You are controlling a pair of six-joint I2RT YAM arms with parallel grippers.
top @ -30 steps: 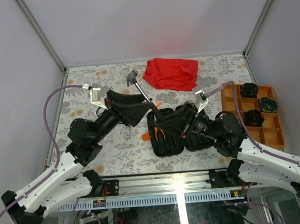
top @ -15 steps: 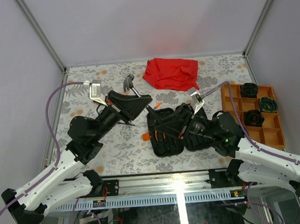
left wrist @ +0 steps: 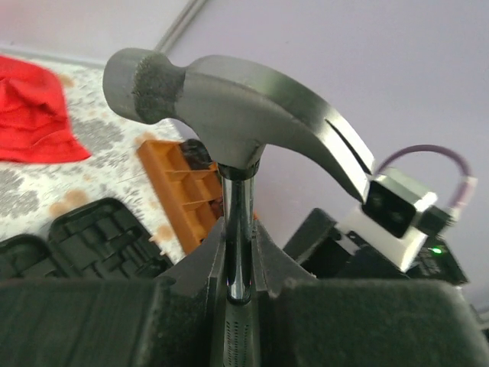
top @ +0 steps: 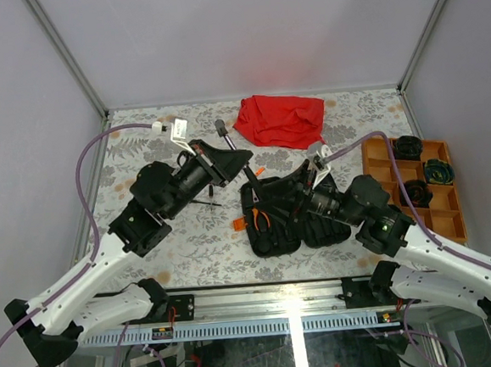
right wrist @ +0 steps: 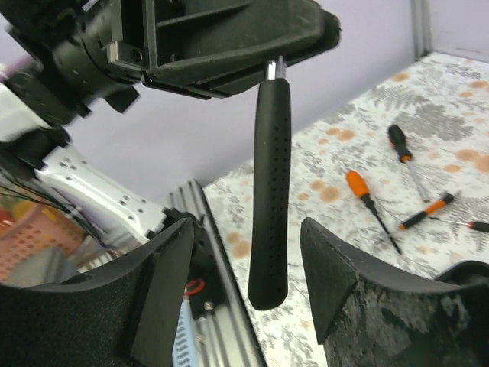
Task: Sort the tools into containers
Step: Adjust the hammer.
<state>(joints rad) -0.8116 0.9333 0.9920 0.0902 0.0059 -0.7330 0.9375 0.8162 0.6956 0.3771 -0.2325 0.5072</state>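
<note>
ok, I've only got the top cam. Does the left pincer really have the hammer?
Observer: Yes. In the left wrist view the left pincer is clamped on the steel shaft just under the hammer head.
Operator: And the right one?
Observer: Right wrist view shows the right pincer open, with the hammer's black grip between its fingers and a gap on each side.
Operator: Loose tools?
Observer: At least three screwdrivers lie on the table beyond the grip.

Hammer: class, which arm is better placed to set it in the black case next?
Left, probably: the left hand grips the hammer below its head; the right hand is open, holding nothing.
</note>
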